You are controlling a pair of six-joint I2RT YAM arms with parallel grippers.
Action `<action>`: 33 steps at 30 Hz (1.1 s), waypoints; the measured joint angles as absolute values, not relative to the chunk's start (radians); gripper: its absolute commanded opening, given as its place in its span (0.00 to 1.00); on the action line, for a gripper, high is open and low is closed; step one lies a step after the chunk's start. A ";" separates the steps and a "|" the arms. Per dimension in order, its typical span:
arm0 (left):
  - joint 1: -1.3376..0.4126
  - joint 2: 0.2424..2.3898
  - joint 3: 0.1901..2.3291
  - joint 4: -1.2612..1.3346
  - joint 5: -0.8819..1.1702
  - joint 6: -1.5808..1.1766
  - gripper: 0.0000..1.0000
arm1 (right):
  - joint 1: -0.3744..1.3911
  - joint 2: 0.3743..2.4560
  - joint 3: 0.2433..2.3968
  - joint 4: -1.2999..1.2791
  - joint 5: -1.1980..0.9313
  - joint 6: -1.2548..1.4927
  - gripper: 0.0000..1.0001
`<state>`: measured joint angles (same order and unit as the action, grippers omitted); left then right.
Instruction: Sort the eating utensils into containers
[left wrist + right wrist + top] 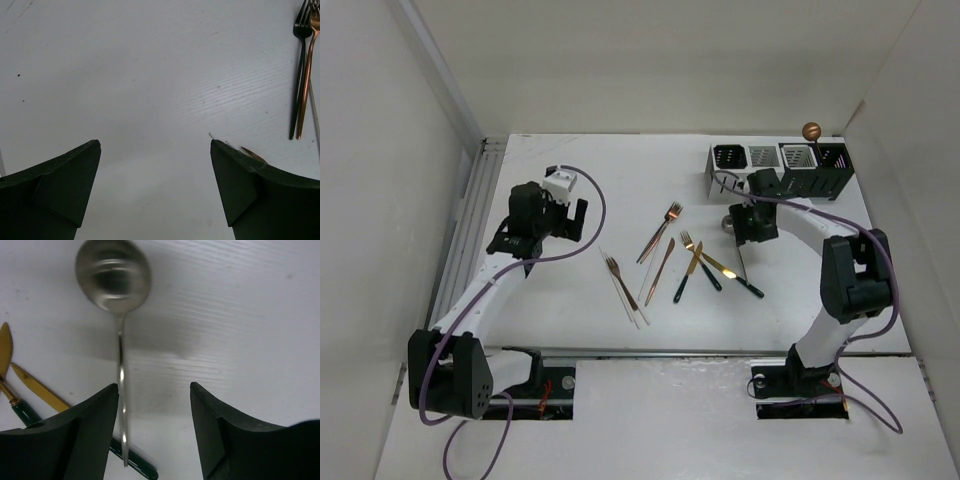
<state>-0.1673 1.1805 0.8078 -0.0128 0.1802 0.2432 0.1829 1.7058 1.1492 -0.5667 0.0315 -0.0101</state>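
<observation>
Several eating utensils (665, 262) lie loose mid-table: copper forks, a copper knife, gold pieces with dark handles and thin pale chopsticks. The containers (780, 170), two black boxes flanking two white ones, stand at the back right. My right gripper (752, 225) is over a silver spoon (112, 275). Its jaws (154, 385) are open, and the spoon's handle runs just inside the left finger (95, 425). My left gripper (560, 215) is open over bare table (155, 142), left of the pile. A dark fork (298, 80) and a copper fork (307, 75) lie at its upper right.
A copper utensil with a round end (811, 130) stands up from the right end of the box row. Gold knife blades (35, 386) and a dark green handle (137, 464) lie under and left of the spoon's handle. White walls enclose the table on three sides.
</observation>
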 measured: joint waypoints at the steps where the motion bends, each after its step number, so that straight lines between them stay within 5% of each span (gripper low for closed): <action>1: -0.169 1.174 0.803 -0.007 0.173 0.241 0.90 | 0.197 1.716 1.149 -0.570 0.030 -0.010 0.64; 5: -0.170 1.151 0.791 0.013 0.148 0.236 0.91 | 0.255 1.728 1.150 -0.572 0.022 -0.004 0.64; 11: -0.170 1.141 0.773 0.021 0.123 0.226 0.91 | 0.269 1.813 1.201 -0.579 0.044 0.002 0.51; 16: -0.170 1.141 0.772 0.029 0.104 0.226 0.91 | 0.265 1.863 1.237 -0.592 0.054 0.006 0.23; 18: -0.170 1.141 0.772 0.031 0.099 0.226 0.91 | 0.268 1.866 1.241 -0.596 0.055 0.002 0.00; 33: -0.170 1.143 0.772 0.043 0.080 0.226 0.91 | 0.390 1.705 1.294 -0.611 0.079 -0.137 0.00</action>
<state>-0.1699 1.1427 0.7719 0.0425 0.0795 0.2260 0.3904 1.7050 1.2942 -0.6113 0.0788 -0.1368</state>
